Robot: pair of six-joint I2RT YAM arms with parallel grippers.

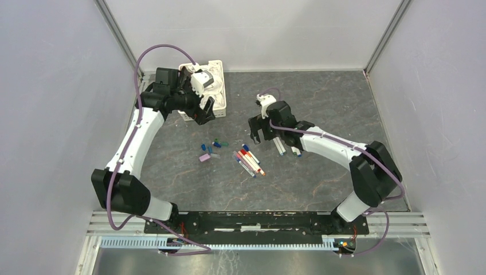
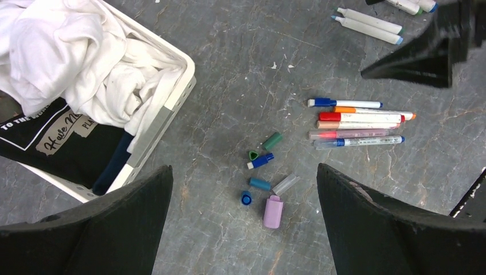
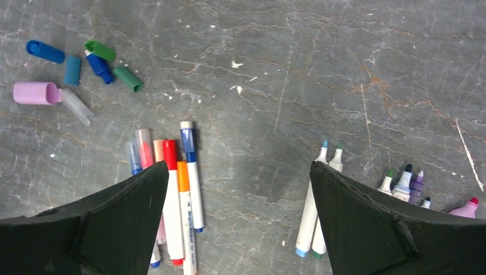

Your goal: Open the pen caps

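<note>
The left gripper (image 1: 204, 113) and right gripper (image 1: 255, 132) both hang spread wide, gripping nothing. Loose pen caps (image 1: 211, 150) lie clustered mid-table, just left of a row of capped pens (image 1: 249, 162).

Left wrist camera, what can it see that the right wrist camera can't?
Only the left wrist view shows the white slotted plastic basket holding crumpled white cloth. Only the right wrist view shows the purple-tipped uncapped pen and the stubby pink marker. Both show the loose little coloured pen caps, the big lilac plastic cap and the row of white pens on the grey table.
</note>
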